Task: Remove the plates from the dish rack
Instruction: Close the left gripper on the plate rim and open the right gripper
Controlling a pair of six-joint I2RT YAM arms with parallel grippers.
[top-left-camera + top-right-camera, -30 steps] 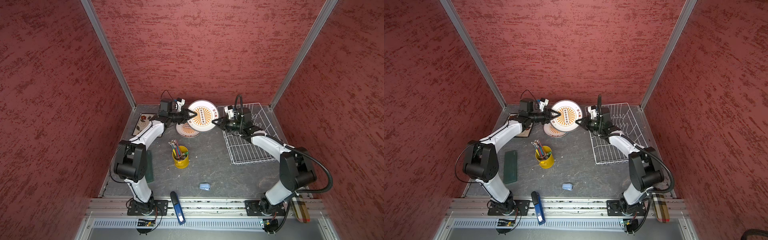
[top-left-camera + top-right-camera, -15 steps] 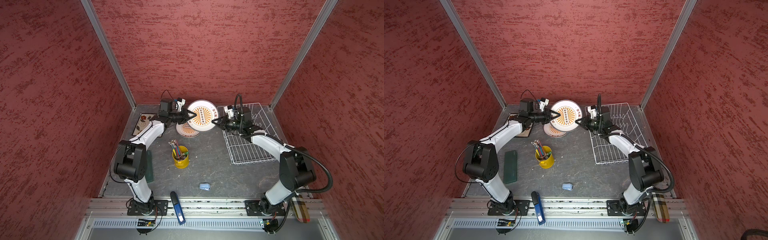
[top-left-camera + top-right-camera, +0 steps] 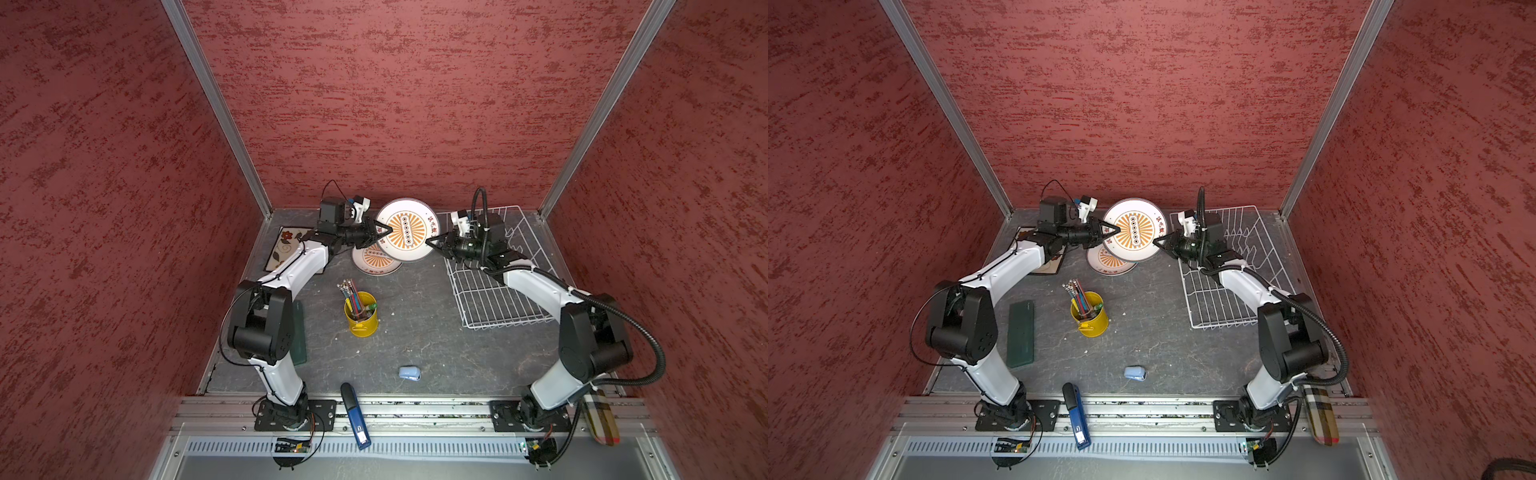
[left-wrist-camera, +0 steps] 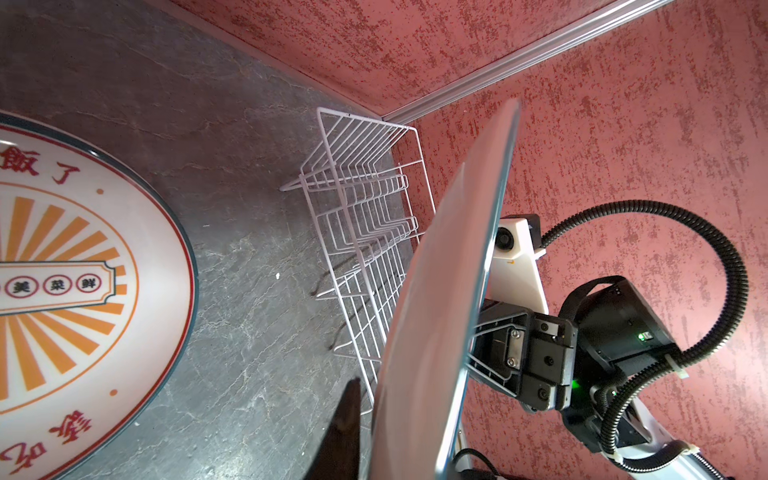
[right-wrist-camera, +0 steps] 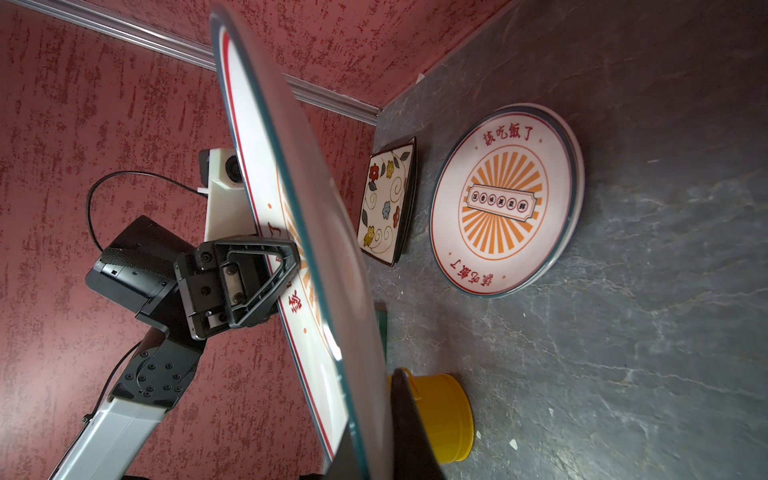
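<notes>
On the flat round plate (image 5: pixel 505 199) lying on the bench (image 5: pixel 644 332) you can read 該吃飯了 in red, printed twice along the border at opposite sides of the face. Its central banner carries six small circled characters, and the left wrist view lets you make out three of them: 美, 菜 and 鮮. On the raised round plate (image 5: pixel 307 249) you get only scraps of the same red lettering, 該 among them, and in both top views its print is too small to read.
</notes>
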